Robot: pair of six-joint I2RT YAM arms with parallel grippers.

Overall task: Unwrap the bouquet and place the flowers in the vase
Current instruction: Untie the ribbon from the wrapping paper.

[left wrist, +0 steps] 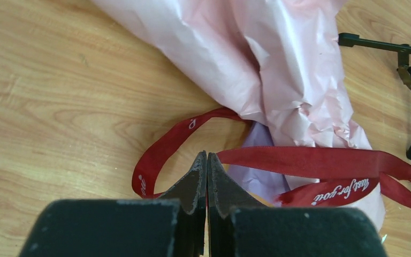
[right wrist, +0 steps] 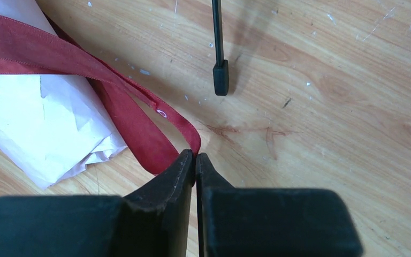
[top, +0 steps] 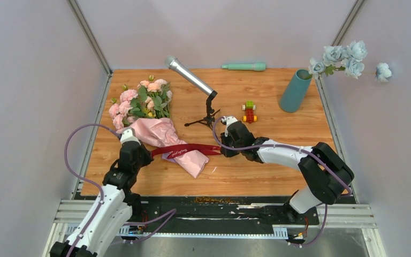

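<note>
The bouquet (top: 144, 101) lies on the left of the wooden table, its pink, yellow and cream flowers pointing away from me and its pink paper wrap (top: 163, 134) towards me. A dark red ribbon (top: 184, 150) stretches across the wrap between my two grippers. My left gripper (top: 151, 153) is shut on the ribbon (left wrist: 310, 160), which loops out on both sides of the fingertips (left wrist: 207, 155). My right gripper (top: 223, 151) pinches the ribbon's (right wrist: 59, 53) other end at its tips (right wrist: 195, 155). The teal vase (top: 295, 91) stands at the far right, away from both grippers.
A microphone on a black tripod stand (top: 192, 77) sits just behind the ribbon; one stand foot (right wrist: 220, 77) is close ahead of my right gripper. A small toy brick car (top: 250, 112), a mint-green rod (top: 244, 67) and pale blue flowers (top: 342, 59) lie further back.
</note>
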